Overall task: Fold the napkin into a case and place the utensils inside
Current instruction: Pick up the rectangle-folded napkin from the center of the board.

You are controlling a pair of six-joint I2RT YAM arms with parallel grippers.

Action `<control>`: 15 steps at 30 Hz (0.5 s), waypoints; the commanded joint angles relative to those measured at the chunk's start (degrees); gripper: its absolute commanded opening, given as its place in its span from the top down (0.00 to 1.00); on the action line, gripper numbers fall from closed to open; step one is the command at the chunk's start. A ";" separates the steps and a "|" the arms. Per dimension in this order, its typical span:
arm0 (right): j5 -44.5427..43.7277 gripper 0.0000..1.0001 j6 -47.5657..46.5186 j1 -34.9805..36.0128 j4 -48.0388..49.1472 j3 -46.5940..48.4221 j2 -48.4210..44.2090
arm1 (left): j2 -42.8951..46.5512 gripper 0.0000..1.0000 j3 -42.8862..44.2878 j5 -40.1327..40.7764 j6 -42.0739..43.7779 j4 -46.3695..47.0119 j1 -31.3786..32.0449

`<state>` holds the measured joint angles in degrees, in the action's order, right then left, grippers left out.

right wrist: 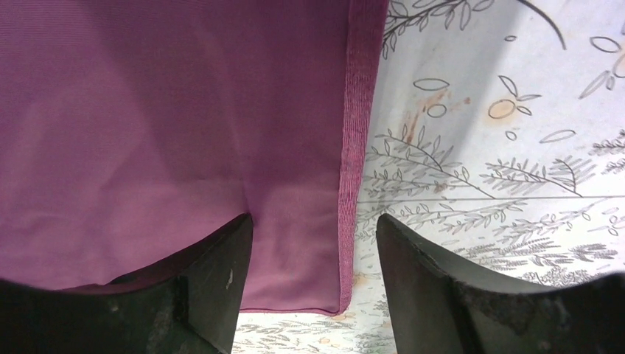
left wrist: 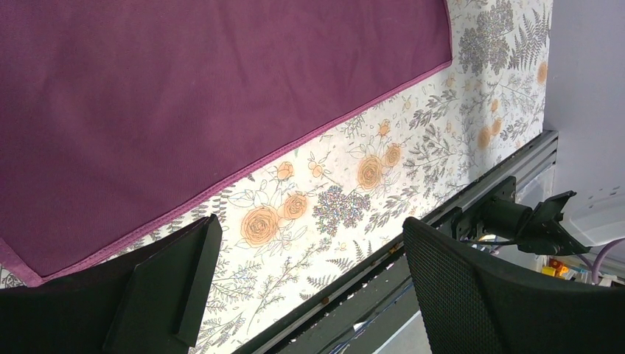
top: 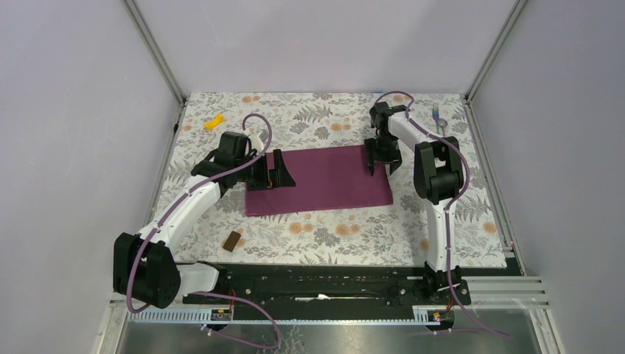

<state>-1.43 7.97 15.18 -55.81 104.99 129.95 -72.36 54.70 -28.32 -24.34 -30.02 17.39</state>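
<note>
Top external: flat napkin between parted left tool and right tool.

No readable text, labels or numbers anywhere.

utensils tiny, partly behind right arm

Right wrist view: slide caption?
Open right gripper straddles the hemmed edge of the plum-magenta cloth napkin, near its corner, over a floral-print tablecloth.
</note>
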 commanded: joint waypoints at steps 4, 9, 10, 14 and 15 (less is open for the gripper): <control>-1.64 0.36 1.36 0.57 0.71 0.56 3.60 | 1.77 0.01 1.54 -1.04 1.13 1.01 0.19; -1.57 0.54 1.85 0.60 2.69 -1.93 6.09 | 1.75 0.01 2.05 -0.85 1.52 0.43 0.17; -1.51 0.58 1.49 0.63 3.23 -2.43 6.44 | 1.70 0.01 2.20 -0.71 1.69 0.10 0.19; -0.74 0.81 -0.34 0.31 4.77 -3.61 7.09 | 2.03 0.01 2.55 -0.22 2.22 -0.70 0.19; -1.29 0.90 -0.80 0.29 4.76 -3.60 7.01 | 2.11 0.01 2.59 -0.18 2.29 -0.81 0.19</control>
<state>-0.86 8.80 15.49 -55.53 104.90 131.41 -72.34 54.72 -28.27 -23.64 -30.85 17.39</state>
